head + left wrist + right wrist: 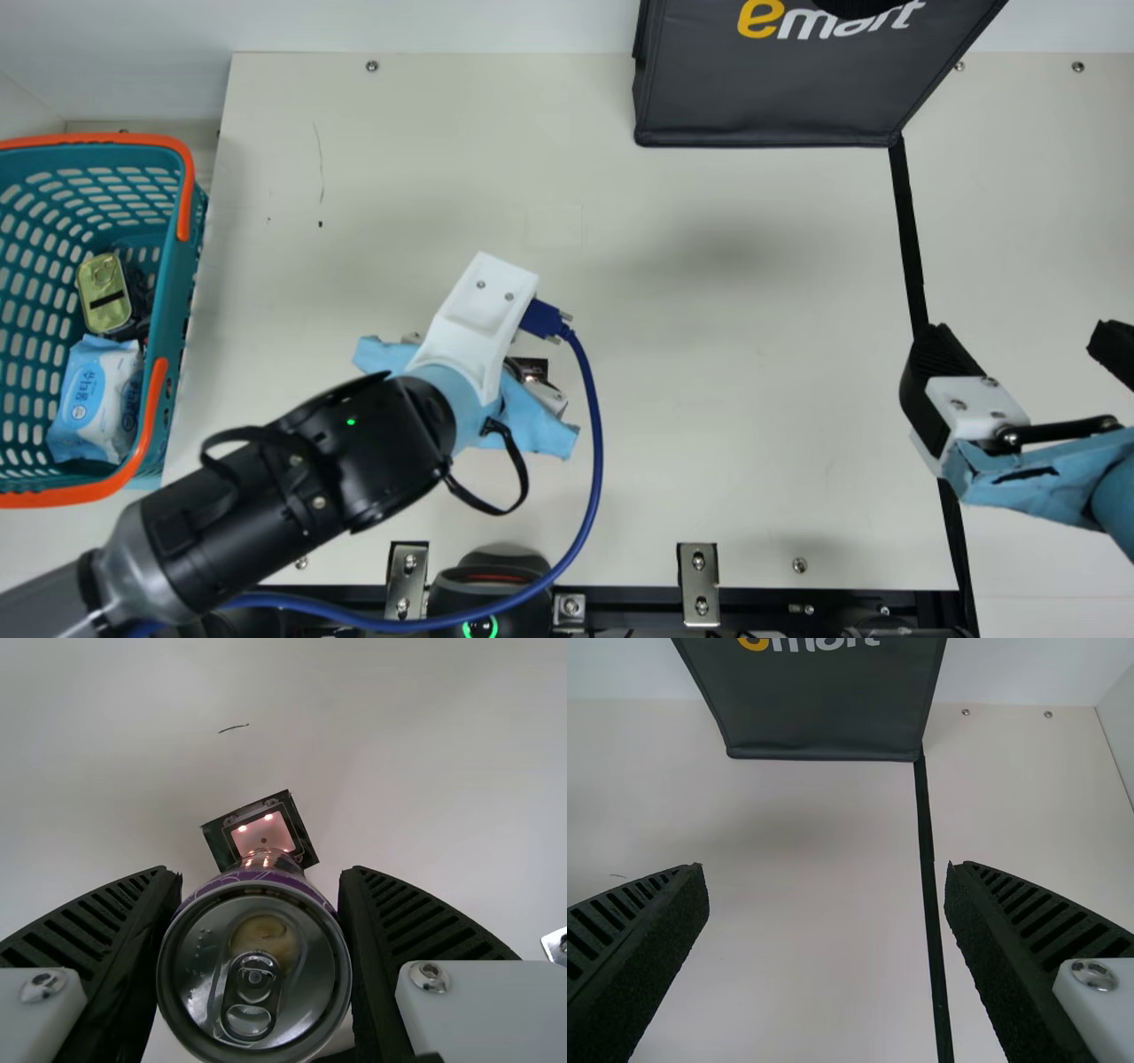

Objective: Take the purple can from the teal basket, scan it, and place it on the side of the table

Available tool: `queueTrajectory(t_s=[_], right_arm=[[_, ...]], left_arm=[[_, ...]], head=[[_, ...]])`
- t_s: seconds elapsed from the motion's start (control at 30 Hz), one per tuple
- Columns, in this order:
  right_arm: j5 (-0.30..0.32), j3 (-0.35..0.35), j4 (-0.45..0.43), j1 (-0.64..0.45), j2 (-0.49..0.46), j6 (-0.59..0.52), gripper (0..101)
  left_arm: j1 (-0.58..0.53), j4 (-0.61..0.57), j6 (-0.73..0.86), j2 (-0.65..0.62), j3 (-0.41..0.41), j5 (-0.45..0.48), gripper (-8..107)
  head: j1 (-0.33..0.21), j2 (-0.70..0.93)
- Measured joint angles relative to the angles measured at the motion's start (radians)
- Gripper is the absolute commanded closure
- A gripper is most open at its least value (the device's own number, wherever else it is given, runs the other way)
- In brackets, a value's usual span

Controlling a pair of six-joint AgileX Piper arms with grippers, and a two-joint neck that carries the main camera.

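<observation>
My left gripper (478, 323) is over the table's left-centre, its fingertips hidden from above by its own wrist. In the left wrist view, that gripper (260, 873) is shut on the purple can (257, 992), lid and pull tab facing the camera. Just beyond the can's far end lies a small dark square scanner (263, 831) with a lit pinkish window; whether they touch I cannot tell. My right gripper (1028, 341) stands open over the table's right side; the right wrist view shows the gripper (827, 877) with nothing between its fingers. The teal basket (180, 301) stands at the far left.
Inside the basket are a gold tin (104, 292) and a wipes pack (93, 399). A black bag (766, 106) stands at the back. A black strip (908, 239) runs down the table's right part. A blue cable (595, 443) loops beside my left wrist.
</observation>
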Motion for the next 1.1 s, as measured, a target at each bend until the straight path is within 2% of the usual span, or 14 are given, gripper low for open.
queueTrajectory(t_s=[0.47,1.1], right_arm=[[0.000,0.000,0.000,0.000,0.000,0.000,6],[-0.001,0.000,0.000,0.000,0.000,0.000,6]], left_arm=[[0.119,-0.165,0.421,-0.075,0.060,-0.038,107],[0.200,-0.379,0.961,-0.097,0.057,-0.011,107]], head=[[0.000,0.000],[0.000,0.000]])
